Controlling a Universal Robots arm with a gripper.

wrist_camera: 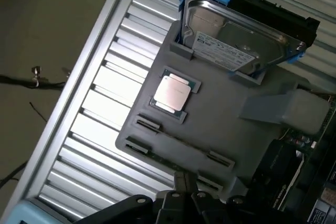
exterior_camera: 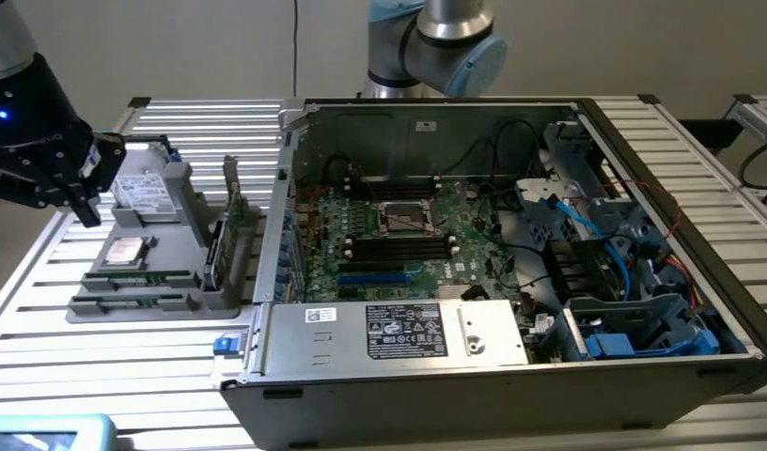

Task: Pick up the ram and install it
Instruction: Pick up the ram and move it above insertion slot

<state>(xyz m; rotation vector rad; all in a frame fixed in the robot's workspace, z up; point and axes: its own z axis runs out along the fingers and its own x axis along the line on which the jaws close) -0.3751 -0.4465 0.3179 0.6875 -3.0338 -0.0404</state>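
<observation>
Two ram sticks lie edge-up in the slots of a grey parts holder (exterior_camera: 170,291) at the exterior view's left: one ram stick (exterior_camera: 143,279) (wrist_camera: 181,141) and a second ram stick (exterior_camera: 127,303) (wrist_camera: 157,157) just in front of it. My gripper (exterior_camera: 89,216) (wrist_camera: 184,183) hangs above the holder's front part, clear above both sticks. Its fingers are shut together with nothing between them. The open computer case (exterior_camera: 271,338) lies on its side, with the motherboard's black memory slots (exterior_camera: 399,246) showing.
On the holder also sit a silver hard drive (exterior_camera: 143,193) (wrist_camera: 231,40) in a blue bracket, a CPU (exterior_camera: 127,251) (wrist_camera: 172,94) and an upright green expansion card (exterior_camera: 233,202). Cables and drive cages fill the case's right side (exterior_camera: 609,282). The table edge (wrist_camera: 79,77) runs close by.
</observation>
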